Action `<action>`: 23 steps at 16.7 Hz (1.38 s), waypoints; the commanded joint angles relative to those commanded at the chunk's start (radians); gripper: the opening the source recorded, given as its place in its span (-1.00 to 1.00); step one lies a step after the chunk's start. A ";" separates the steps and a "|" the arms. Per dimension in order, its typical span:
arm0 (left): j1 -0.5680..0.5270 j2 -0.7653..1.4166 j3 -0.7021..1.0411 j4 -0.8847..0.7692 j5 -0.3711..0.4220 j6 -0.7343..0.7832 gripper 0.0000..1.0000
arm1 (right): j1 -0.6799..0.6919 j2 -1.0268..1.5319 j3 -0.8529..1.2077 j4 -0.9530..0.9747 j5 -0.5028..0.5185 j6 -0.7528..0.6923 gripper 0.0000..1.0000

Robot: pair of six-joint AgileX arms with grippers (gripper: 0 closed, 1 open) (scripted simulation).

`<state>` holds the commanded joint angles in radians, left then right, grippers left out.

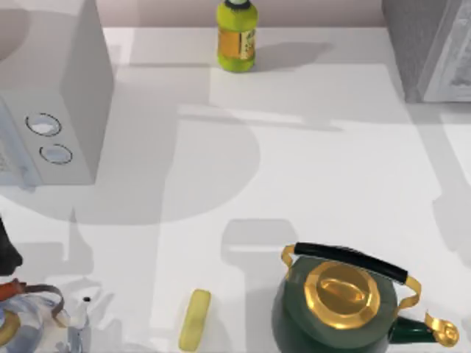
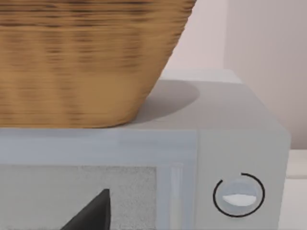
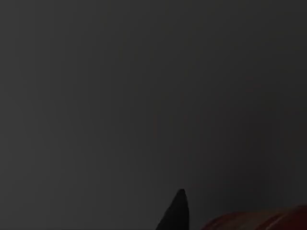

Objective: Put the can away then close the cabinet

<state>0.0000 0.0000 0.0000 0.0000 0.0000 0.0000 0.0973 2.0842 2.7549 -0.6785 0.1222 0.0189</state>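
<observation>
Nearest me: green kettle (image 1: 335, 312), glossy and round-bodied, with a brass-coloured lid, a black bar handle on gold brackets and a gold-tipped spout. Beside it lies a pale yellow bar (image 1: 195, 318), matte with rounded ends. At the near left stands a clear glass pot (image 1: 37, 323).

Mid-table (image 1: 309, 184): plain white, flat, shadowed.

Left gripper (image 2: 91, 215) sits close to the front of the microwave (image 2: 240, 143), about level with its dial (image 2: 238, 195). I cannot tell its state or whether it holds anything. The microwave is a smooth grey box. A woven basket (image 2: 86, 62) rests on top, tan and ribbed, its walls flaring upward.

Far edge: yellow-green bottle (image 1: 236, 37) with a dark cap, upright. Cabinet (image 1: 430, 48) at the far right corner, speckled grey and flat-sided.

The right wrist view is dark. I cannot tell the right gripper's state, and I cannot place the can.

Judgement: the put-away step is in hand. To do it well, keep the can upright, set it fully down inside the cabinet before letting go, and draw straight back out. Then push the door near its free edge, slowly, until flush. A small smooth metal cylinder tips easily, so avoid any sideways brush.
</observation>
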 joint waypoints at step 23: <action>0.000 0.000 0.000 0.000 0.000 0.000 1.00 | 0.008 -0.183 -0.204 0.074 -0.050 -0.046 1.00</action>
<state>0.0000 0.0000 0.0000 0.0000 0.0000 0.0000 0.1048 1.9010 2.5507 -0.6043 0.0720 -0.0269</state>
